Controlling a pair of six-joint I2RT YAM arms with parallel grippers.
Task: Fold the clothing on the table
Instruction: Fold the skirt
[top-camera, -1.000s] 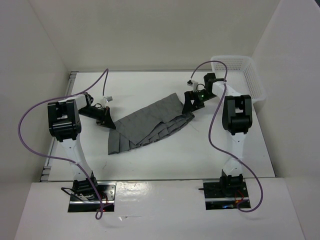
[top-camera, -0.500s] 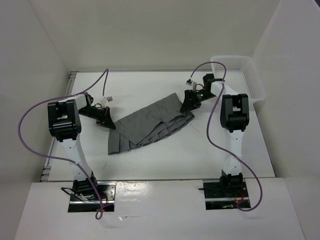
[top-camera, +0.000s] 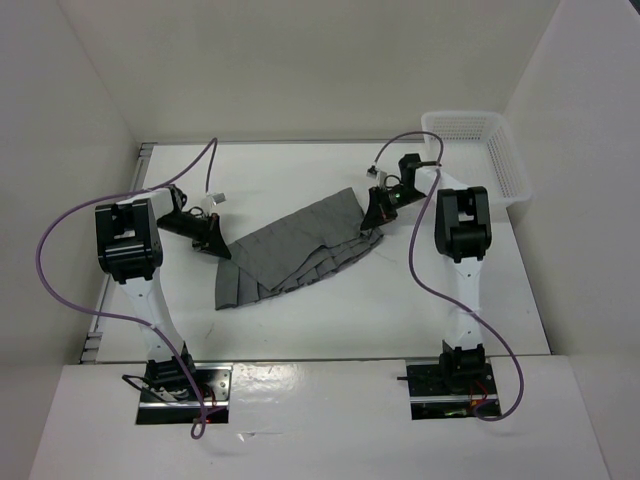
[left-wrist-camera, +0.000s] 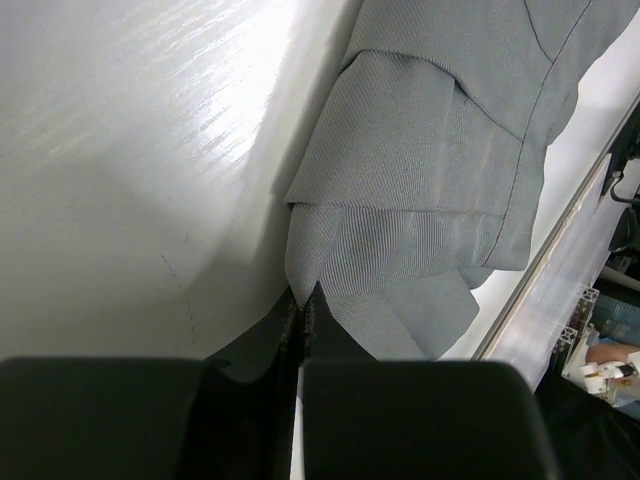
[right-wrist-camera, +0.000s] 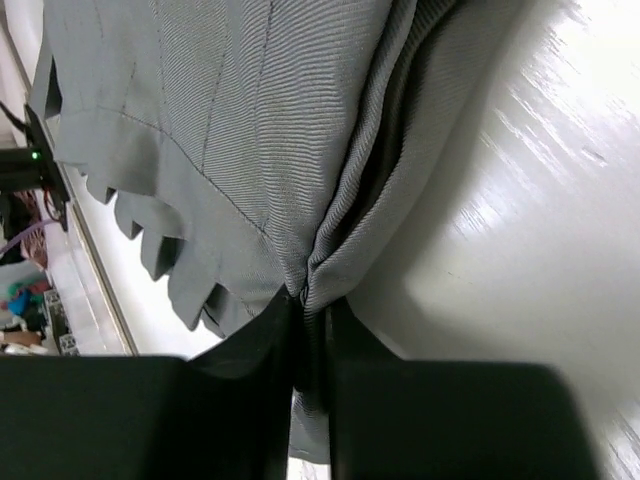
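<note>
The clothing (top-camera: 292, 250), a dark grey pleated skirt, lies partly folded across the middle of the white table (top-camera: 330, 320). At its left end my left gripper (top-camera: 218, 243) is shut on a corner of the fabric; the left wrist view shows the cloth (left-wrist-camera: 420, 180) pinched between the black fingertips (left-wrist-camera: 318, 310). My right gripper (top-camera: 375, 213) is at the skirt's right end, shut on a bunched fold of the clothing (right-wrist-camera: 260, 130), which runs between its fingers (right-wrist-camera: 345, 330).
A white mesh basket (top-camera: 490, 150) stands at the back right corner of the table. A metal rail (top-camera: 118, 262) runs along the table's left edge. Purple cables (top-camera: 60, 235) loop over both arms.
The right gripper has closed from wide open onto the skirt's right end. The left gripper has stayed shut and still.
</note>
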